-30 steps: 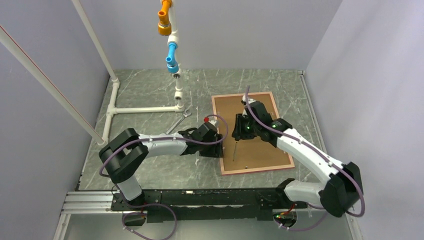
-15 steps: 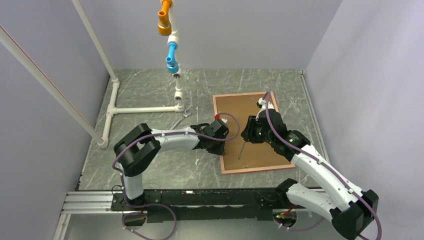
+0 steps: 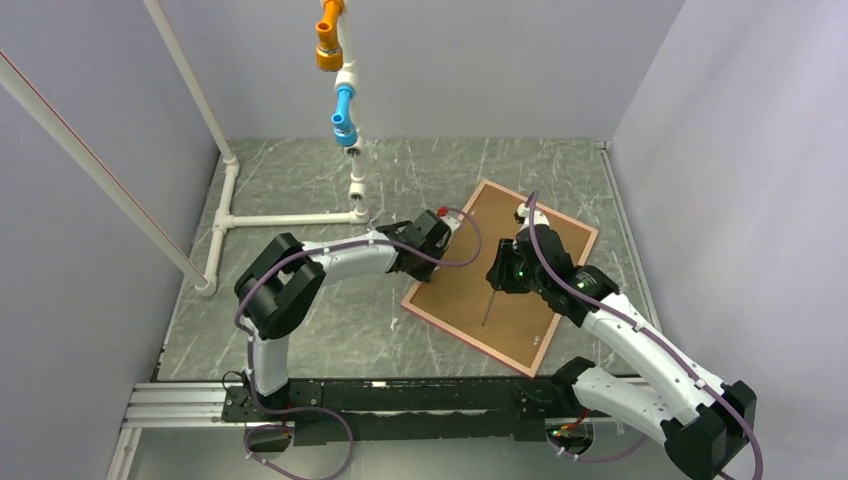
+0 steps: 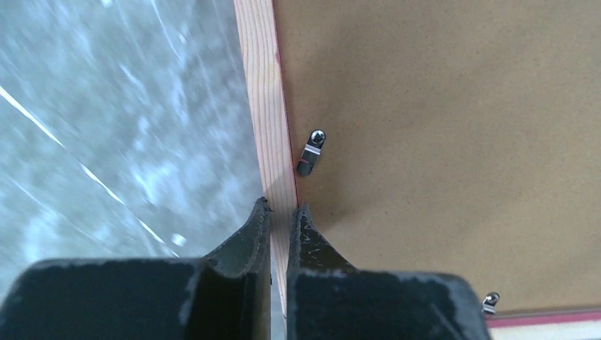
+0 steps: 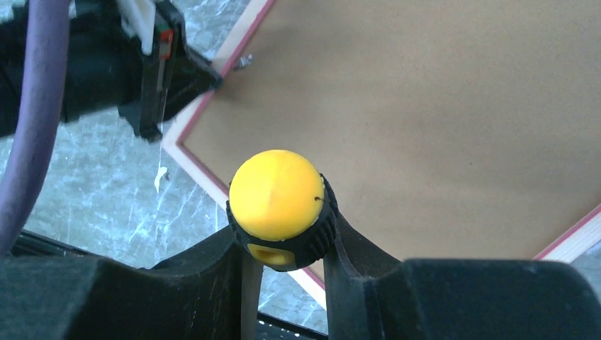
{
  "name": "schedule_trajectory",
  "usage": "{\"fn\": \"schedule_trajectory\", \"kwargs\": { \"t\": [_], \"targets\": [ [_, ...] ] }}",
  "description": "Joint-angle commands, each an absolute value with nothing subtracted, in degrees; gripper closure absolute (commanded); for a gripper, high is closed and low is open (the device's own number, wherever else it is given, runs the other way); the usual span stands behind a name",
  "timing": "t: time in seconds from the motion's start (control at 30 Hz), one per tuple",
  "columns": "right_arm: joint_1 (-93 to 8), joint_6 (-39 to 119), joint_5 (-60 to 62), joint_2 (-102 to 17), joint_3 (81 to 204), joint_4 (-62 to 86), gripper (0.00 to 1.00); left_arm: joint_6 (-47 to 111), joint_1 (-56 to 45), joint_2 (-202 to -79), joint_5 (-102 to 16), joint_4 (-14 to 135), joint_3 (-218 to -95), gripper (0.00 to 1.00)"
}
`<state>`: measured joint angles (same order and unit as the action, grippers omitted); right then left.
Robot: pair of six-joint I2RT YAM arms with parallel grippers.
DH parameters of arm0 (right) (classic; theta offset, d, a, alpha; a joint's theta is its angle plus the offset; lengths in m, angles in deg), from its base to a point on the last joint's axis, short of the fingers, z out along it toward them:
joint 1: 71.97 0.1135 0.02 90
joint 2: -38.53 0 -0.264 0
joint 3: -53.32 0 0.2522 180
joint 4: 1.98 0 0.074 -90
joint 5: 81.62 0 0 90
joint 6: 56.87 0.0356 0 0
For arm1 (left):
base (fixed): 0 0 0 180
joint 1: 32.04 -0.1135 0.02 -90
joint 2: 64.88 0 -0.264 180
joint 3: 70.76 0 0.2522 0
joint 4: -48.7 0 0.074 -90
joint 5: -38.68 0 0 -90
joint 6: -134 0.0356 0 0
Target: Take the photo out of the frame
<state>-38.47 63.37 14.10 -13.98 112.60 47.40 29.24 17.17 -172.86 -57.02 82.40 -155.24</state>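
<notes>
The frame (image 3: pixel 470 285) lies back-up and skewed on the table, its brown board ringed by a pink-red border. My left gripper (image 3: pixel 445 232) is shut on the frame's left rim; in the left wrist view the fingertips (image 4: pixel 282 210) pinch the pale wooden rim (image 4: pixel 264 99) just below a small metal clip (image 4: pixel 312 150). My right gripper (image 3: pixel 503 272) hovers over the board, shut on a screwdriver with a yellow-and-black handle (image 5: pixel 278 195), its shaft (image 3: pixel 488 305) pointing down at the board (image 5: pixel 439 127). The photo is hidden under the board.
A white pipe structure (image 3: pixel 290 217) stands at the back left, with orange (image 3: pixel 329 42) and blue (image 3: pixel 344 108) fittings on its upright. A wrench (image 3: pixel 358 243) lies by its foot. Grey walls close in on both sides; a metal rail (image 3: pixel 180 400) runs along the near edge.
My left gripper has closed on the frame's left rim and swung away from me, turning the frame clockwise. The right arm has shifted right, still holding the screwdriver.
</notes>
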Motion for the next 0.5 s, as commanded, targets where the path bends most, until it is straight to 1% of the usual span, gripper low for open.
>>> {"fn": "schedule_trajectory", "kwargs": {
  "t": [0.0, 0.13, 0.17, 0.23, 0.27, 0.3, 0.33, 0.37, 0.47],
  "targets": [
    [-38.6, 63.2, 14.0, -14.2, 112.5, 44.9, 1.0, 47.1, 13.0, -179.5, -59.9, 87.0, -162.1, 0.99],
    [-38.6, 63.7, 12.5, -15.3, 112.5, 43.7, 1.0, 50.1, 9.9, -185.9, -57.1, 90.8, -172.3, 0.98],
    [-38.6, 63.9, 12.1, -15.5, 112.5, 43.4, 1.0, 49.4, 9.4, -187.4, -57.4, 92.7, -175.3, 0.97],
    [-38.6, 64.0, 11.6, -16.0, 112.4, 42.8, 1.0, 47.8, 8.7, -188.4, -60.0, 96.0, -178.5, 0.91],
    [-38.6, 64.1, 11.5, -16.0, 112.3, 42.7, 1.0, 46.6, 8.3, -187.4, -61.2, 95.9, -178.3, 0.85],
    [-38.5, 64.1, 11.5, -16.0, 112.2, 42.5, 1.0, 45.4, 8.1, -185.8, -61.7, 95.1, -177.0, 0.71],
    [-38.6, 64.1, 11.5, -15.8, 112.0, 42.4, 1.0, 43.4, 7.8, -183.5, -61.7, 93.8, -175.2, 0.62],
    [-38.6, 64.0, 11.7, -15.7, 111.9, 42.3, 1.0, 40.9, 7.6, -180.9, -61.5, 92.6, -173.1, 0.55],
    [-38.6, 63.7, 12.1, -15.7, 111.7, 41.7, 1.0, 34.5, 7.3, -173.8, -61.2, 90.8, -167.5, 0.43]
  ]
}}
